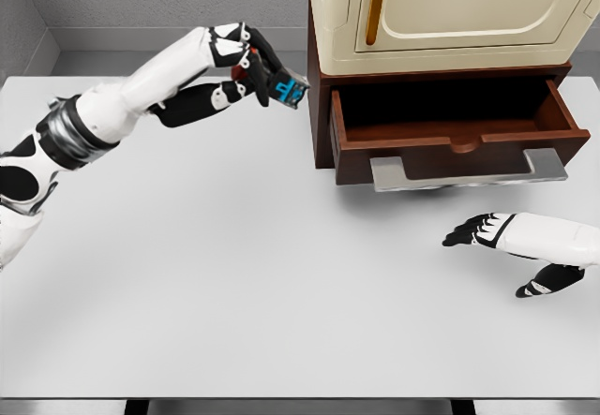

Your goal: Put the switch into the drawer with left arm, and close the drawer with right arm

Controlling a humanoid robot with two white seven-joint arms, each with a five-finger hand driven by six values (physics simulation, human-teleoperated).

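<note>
Above the table (234, 293), left of the cabinet, I log item one: the switch (290, 89), a small dark block with a blue face, held off the surface in my left hand (258, 73), fingers clamped around it. Item two: the drawer (459, 139), dark wood, pulled out with its cavity showing, a grey bar handle along the front edge. It sits under a cream cabinet (441, 12). Governing relation: the switch lies just left of the drawer's left wall and roughly level with its rim, so the opening is directly to the hand's right; I judge a short sideways carry over that wall comes before any release. The switch's long axis I cannot read reliably, as it is too small and partly covered by fingers. Left arm pose: extended from the lower left, forearm rising towards the cabinet, wrist bent so the blue face points at the drawer. Item three: right hand (497, 237), resting low near the table below the drawer front, fingers loosely spread, holding nothing, the nearer hand to the handle for closing.
</note>
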